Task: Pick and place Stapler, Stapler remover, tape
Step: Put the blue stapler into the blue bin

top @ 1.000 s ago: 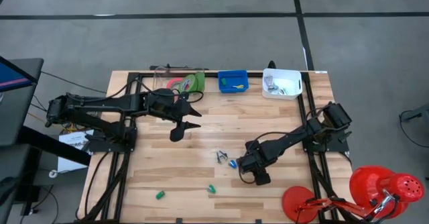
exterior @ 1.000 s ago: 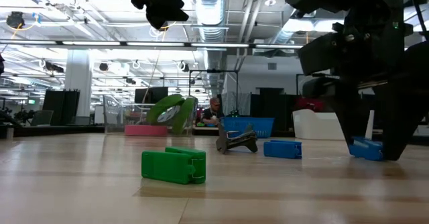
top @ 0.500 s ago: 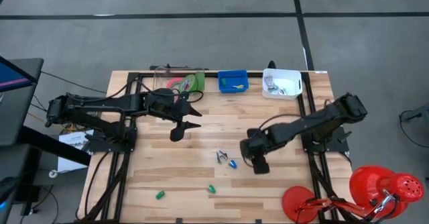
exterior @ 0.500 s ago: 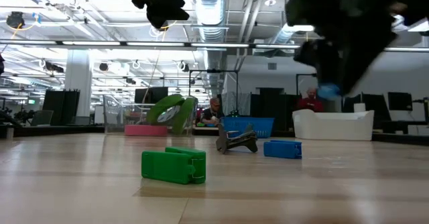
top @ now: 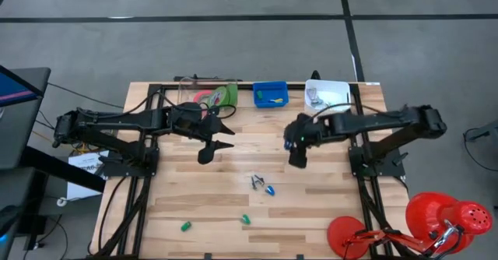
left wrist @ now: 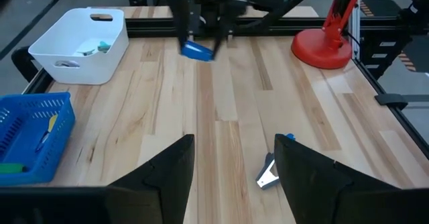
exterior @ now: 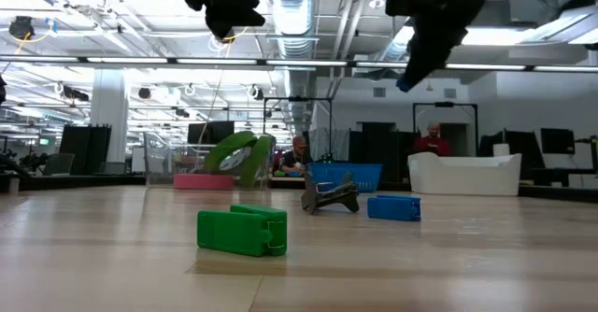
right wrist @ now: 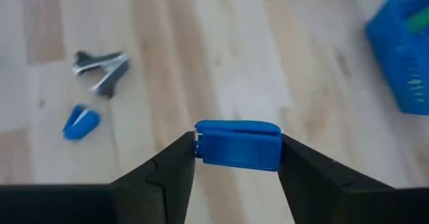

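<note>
I've got the right gripper (right wrist: 236,158) pinching a small blue stapler (right wrist: 237,144) between its fingers, up off the table near the blue basket (top: 271,95) and white bin (top: 327,96). Transport step, I'd say; next I need to line up over whichever bin takes staplers and let go. The left gripper (top: 224,135) hangs idle, jaws spread and empty, near the clear tray with the tape rolls (top: 218,96). The stapler remover (top: 257,182) and another blue stapler (top: 269,190) lie mid-table, with two green staplers (top: 215,223) nearer the front edge. The right wrist view confirms the grip; the high view shows a bit of blue at the fingertips too. The low view shows the height off the table.
</note>
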